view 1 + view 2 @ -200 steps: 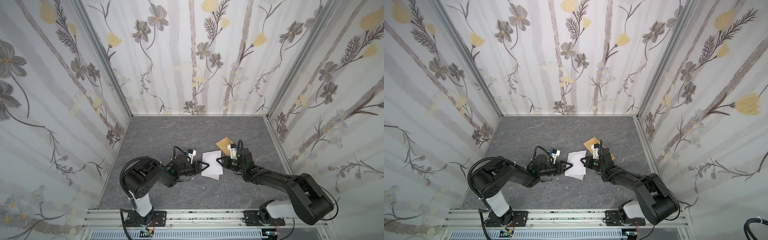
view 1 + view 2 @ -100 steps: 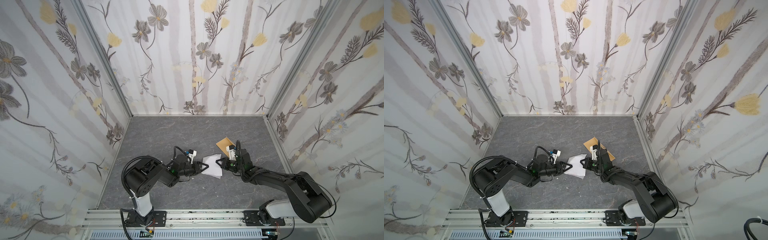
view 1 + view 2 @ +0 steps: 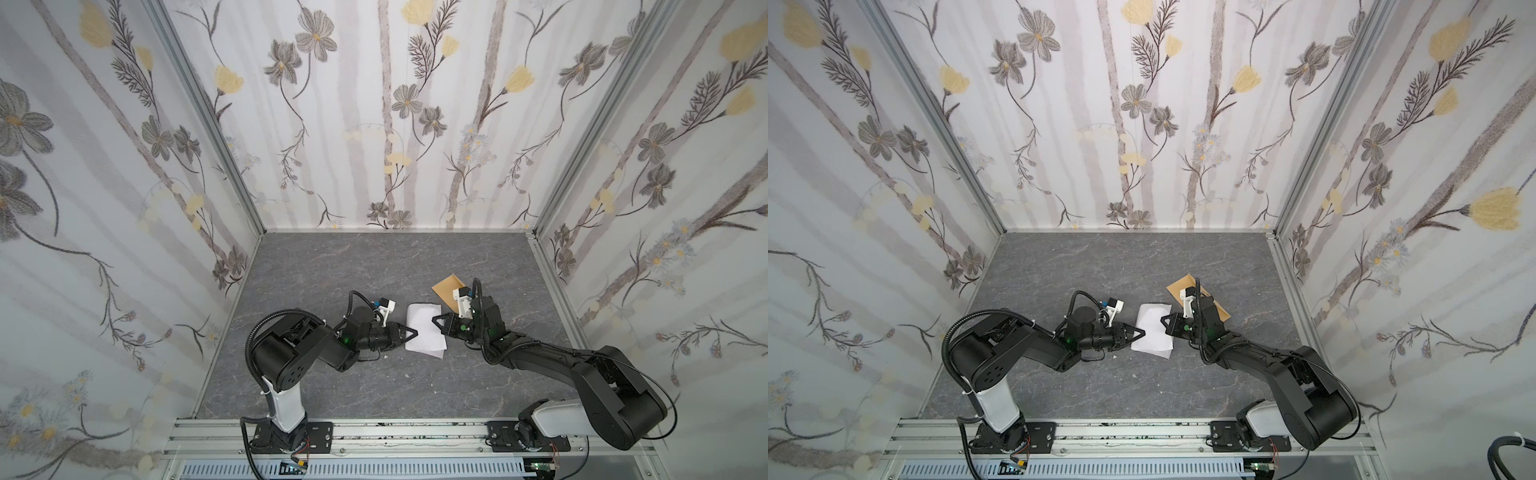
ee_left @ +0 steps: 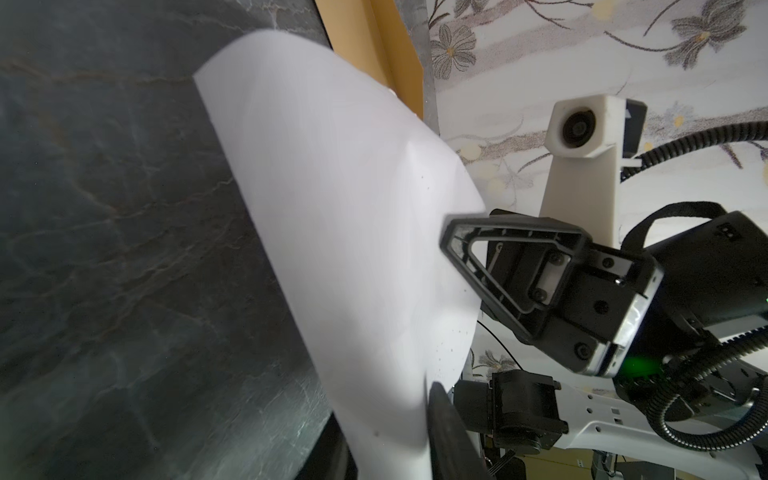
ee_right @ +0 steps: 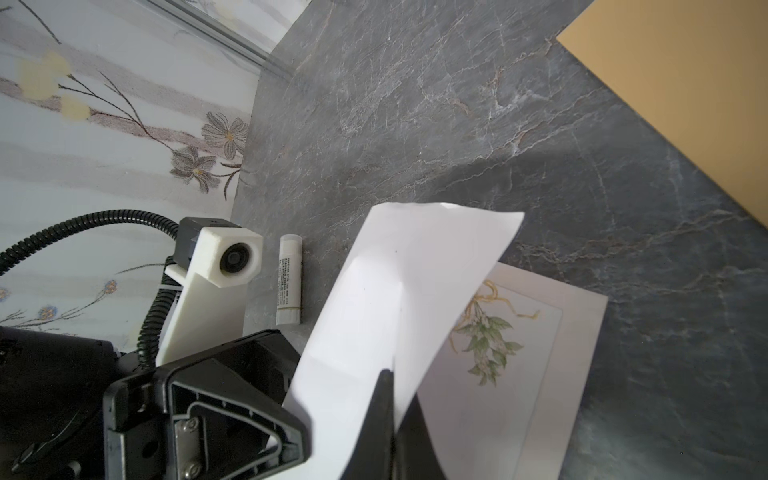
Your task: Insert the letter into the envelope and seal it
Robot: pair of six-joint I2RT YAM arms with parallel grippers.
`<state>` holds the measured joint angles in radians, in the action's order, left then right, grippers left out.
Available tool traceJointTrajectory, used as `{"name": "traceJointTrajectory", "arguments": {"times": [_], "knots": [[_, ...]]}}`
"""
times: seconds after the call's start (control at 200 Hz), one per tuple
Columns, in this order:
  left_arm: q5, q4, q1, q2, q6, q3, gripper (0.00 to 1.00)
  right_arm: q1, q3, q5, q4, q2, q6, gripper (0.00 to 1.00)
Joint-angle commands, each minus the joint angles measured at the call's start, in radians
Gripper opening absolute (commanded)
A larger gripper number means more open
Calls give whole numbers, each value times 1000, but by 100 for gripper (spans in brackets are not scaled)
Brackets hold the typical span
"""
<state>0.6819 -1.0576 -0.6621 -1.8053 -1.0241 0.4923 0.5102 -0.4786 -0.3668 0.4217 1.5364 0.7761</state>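
Note:
The letter [image 3: 424, 330] [image 3: 1152, 332] is a white sheet bowed up between my two grippers in both top views. My right gripper [image 5: 395, 386] [image 3: 434, 321] is shut on its right edge, and the flower-printed face [image 5: 519, 353] lies on the floor below the raised part. My left gripper [image 4: 386, 405] [image 3: 411, 332] has the opposite edge of the letter [image 4: 345, 208] between its jaws, which still stand a little apart. The brown envelope [image 3: 446, 289] [image 3: 1179, 286] [image 5: 685, 83] lies flat behind the right gripper, partly hidden by that wrist.
A small white tube [image 5: 289, 278] lies on the grey floor beside the left wrist camera. Flowered walls close in the left, back and right sides. An aluminium rail [image 3: 374, 432] carrying both arm bases runs along the front.
The right gripper has carried its edge of the letter leftward, so the sheet now bows up and looks narrower. The left jaws have narrowed around the other edge.

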Motion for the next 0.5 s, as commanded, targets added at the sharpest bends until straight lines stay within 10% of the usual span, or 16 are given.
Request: {"name": "traceJointTrajectory", "arguments": {"times": [0.0,0.385,0.495], "knots": [[26,-25,1,1,8,7,18,2,-13,21,3,-4,-12,0],[27,-6,13,14,22,9,0,1,-6,44,-15,-28,-17,0],[29,2,14,21,27,12,18,2,-2,48,-14,-36,-17,0]]}}
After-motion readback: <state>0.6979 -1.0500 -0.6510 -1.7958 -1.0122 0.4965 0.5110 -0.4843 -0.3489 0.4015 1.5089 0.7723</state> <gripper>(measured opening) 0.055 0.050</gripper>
